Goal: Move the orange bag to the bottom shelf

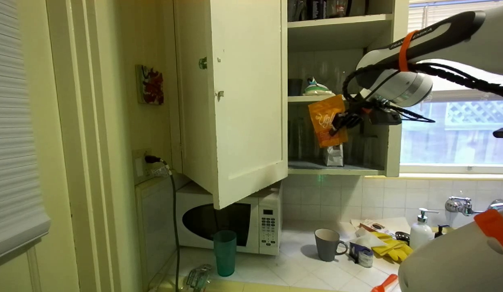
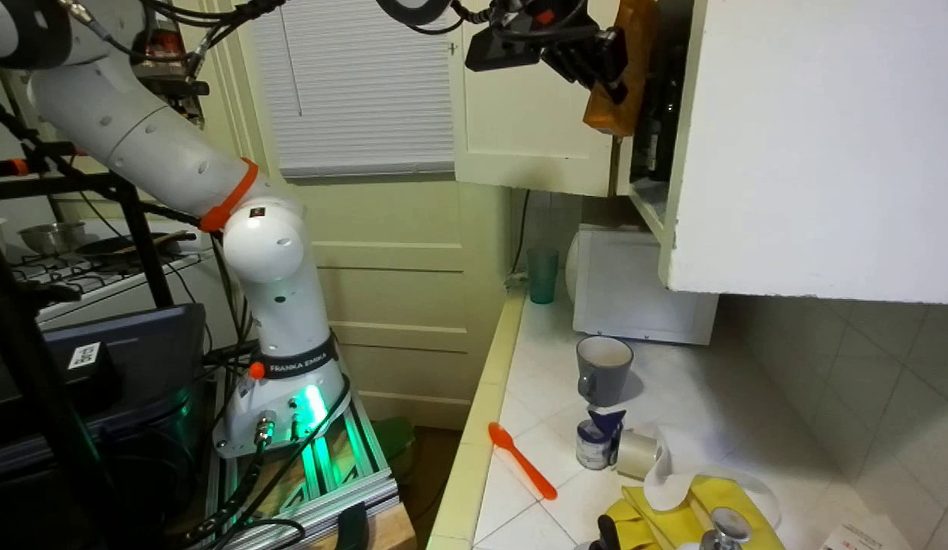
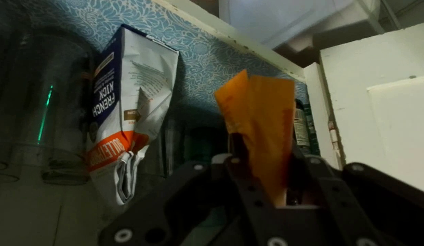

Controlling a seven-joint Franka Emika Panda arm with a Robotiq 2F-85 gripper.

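Note:
The orange bag [image 1: 322,117] hangs in the air in front of the open cupboard, slightly tilted, above the level of the bottom shelf [image 1: 360,169]. My gripper [image 3: 264,150] is shut on it, one dark finger on each side of the bag. In an exterior view the bag [image 2: 636,69] appears edge-on at the cupboard opening, with the gripper [image 2: 620,76] at its near side. From the wrist, the bag's orange end [image 3: 266,109] points towards the shelf's blue patterned lining [image 3: 201,58]. The part of the bag between the fingers is partly hidden.
A white and dark-blue package [image 3: 148,75] stands on the bottom shelf beside the bag. Glassware [image 3: 51,95] and bottles [image 3: 301,126] stand there too. The middle shelf [image 1: 302,98] lies above. The cupboard door [image 1: 251,93] stands open; a side post [image 1: 393,150] bounds the opening.

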